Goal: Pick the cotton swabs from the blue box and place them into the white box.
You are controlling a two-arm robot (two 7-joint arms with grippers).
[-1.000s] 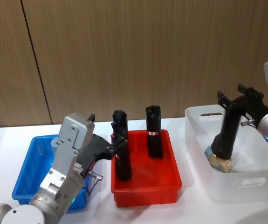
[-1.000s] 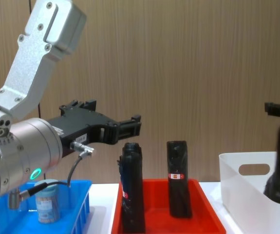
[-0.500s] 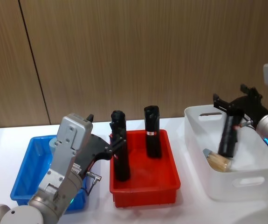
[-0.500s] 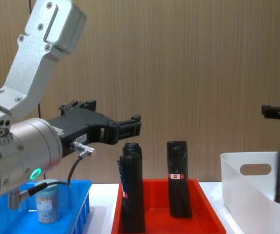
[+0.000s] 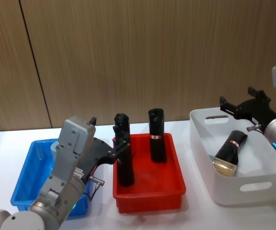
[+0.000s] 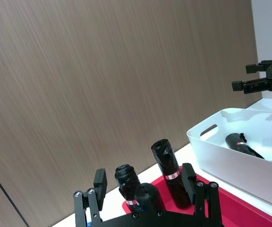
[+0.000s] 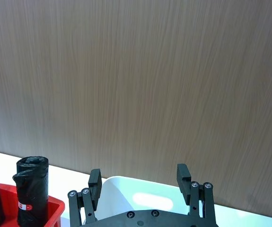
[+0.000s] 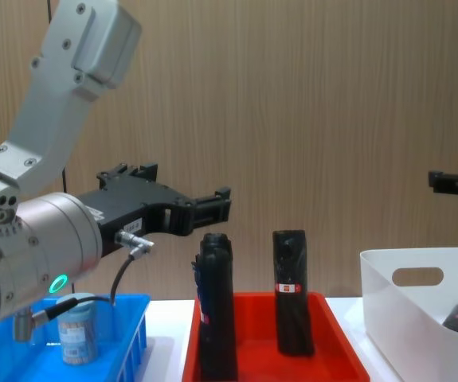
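One small clear jar of cotton swabs (image 8: pixel 77 333) with a pale blue lid is seen standing in the bright blue slotted bin (image 5: pixel 32 168), at about seven o'clock below the open, empty left gripper (image 8: pixel 211 205). The right gripper (image 5: pixel 237 106), also spread open, is held above the white smooth-walled bin (image 5: pixel 247 187).

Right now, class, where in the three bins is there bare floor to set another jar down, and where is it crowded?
The white box has bare floor behind and right of the fallen black roll. The red bin is free at its front right; three rolls crowd its left and back. The left gripper hides much of the blue box.
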